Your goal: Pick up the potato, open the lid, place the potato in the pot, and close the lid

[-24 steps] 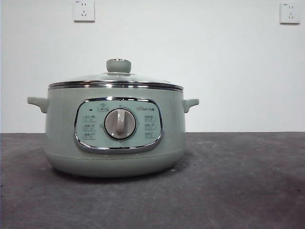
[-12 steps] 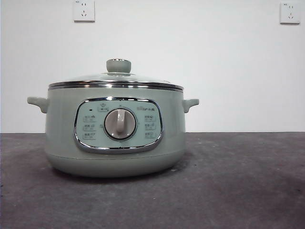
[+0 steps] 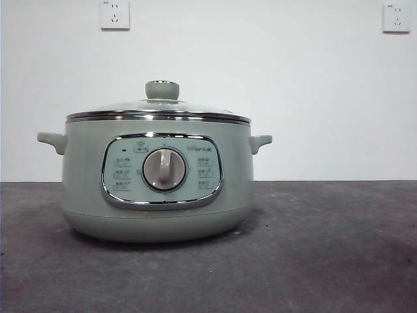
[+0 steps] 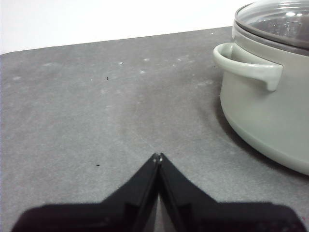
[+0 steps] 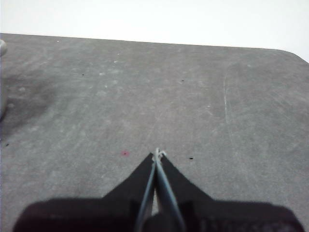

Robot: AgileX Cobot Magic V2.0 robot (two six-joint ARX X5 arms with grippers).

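Note:
The sage-green pot (image 3: 156,182) stands on the dark table left of centre in the front view, its dial facing me. The glass lid (image 3: 158,107) with its green knob (image 3: 162,90) sits closed on it. The potato is out of view. My left gripper (image 4: 158,157) is shut and empty over the table beside the pot's side handle (image 4: 246,65); part of the pot's lid (image 4: 277,19) shows there too. My right gripper (image 5: 158,154) is shut and empty over bare table, with only a sliver of the pot (image 5: 2,77) at the picture's edge. Neither arm shows in the front view.
A white wall with two sockets (image 3: 115,14) (image 3: 396,17) stands behind the grey table (image 3: 326,248). The table's far edge (image 5: 145,42) shows in the right wrist view.

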